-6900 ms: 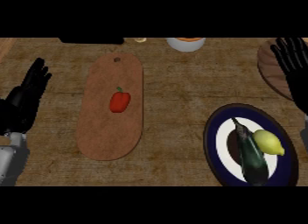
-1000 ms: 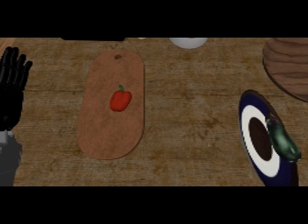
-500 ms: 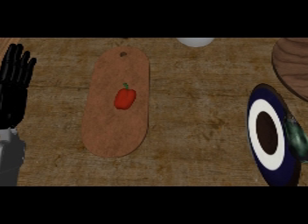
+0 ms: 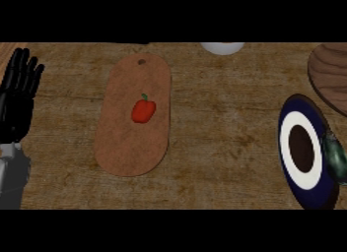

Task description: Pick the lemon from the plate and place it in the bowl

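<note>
Counter (image 4: 227, 128) of brown wood grain fills the head view. Cutting board (image 4: 133, 115), long and rounded, lies left of centre and carries a red pepper (image 4: 143, 109). Wooden bowl (image 4: 338, 78) is cut off by the right edge at upper right. Plate (image 4: 301, 147), dark blue with a white ring, sits below it and bears a dark green vegetable (image 4: 338, 158) at its right rim. Left hand (image 4: 10, 106) rests at the left edge, fingers straight and raised, holding nothing. White vessel (image 4: 222, 47) shows at the top edge. Lemon and right hand cannot be seen.
</note>
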Motion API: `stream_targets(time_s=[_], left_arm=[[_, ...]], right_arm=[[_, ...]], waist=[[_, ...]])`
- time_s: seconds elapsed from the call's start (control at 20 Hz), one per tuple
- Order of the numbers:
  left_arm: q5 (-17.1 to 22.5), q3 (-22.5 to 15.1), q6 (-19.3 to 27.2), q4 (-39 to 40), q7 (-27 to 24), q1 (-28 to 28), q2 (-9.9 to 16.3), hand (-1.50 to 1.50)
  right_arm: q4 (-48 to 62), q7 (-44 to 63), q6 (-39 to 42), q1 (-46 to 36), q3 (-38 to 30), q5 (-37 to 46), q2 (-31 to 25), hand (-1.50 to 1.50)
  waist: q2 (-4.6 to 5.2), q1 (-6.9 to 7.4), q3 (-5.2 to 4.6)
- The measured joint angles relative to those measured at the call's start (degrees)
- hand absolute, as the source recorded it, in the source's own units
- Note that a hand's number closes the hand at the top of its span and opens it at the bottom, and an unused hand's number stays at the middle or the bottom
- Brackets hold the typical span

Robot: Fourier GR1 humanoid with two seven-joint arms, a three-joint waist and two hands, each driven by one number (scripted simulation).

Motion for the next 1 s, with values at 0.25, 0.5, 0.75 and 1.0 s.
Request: stream_targets(time_s=[0.25,0.5,0.75,1.0], left_arm=[[-0.33,-0.37,0.03,0.42,0.15,-0.35,-0.07,0.00],[-0.53,-0.66,0.06,0.83,0.35,-0.93,-0.16,0.00],[-0.81,-1.11,0.01,1.22,0.44,-1.36,-0.30,0.00],[-1.31,-1.61,0.40,1.78,0.47,-2.19,-0.69,0.00]], right_arm=[[1.65,-0.81,1.80,-3.47,-1.90,-4.07,-0.93,1.50],[2.73,-0.46,5.22,-6.72,-1.59,-7.03,-1.30,1.50],[3.13,0.78,8.62,-9.70,0.45,-8.47,-1.43,1.50],[2.75,2.27,11.52,-12.72,3.76,-8.81,-0.94,1.50]], waist=[[-0.35,0.21,-0.14],[-0.57,0.66,-0.39],[-0.56,1.26,-0.60],[-0.52,1.45,-0.75]])
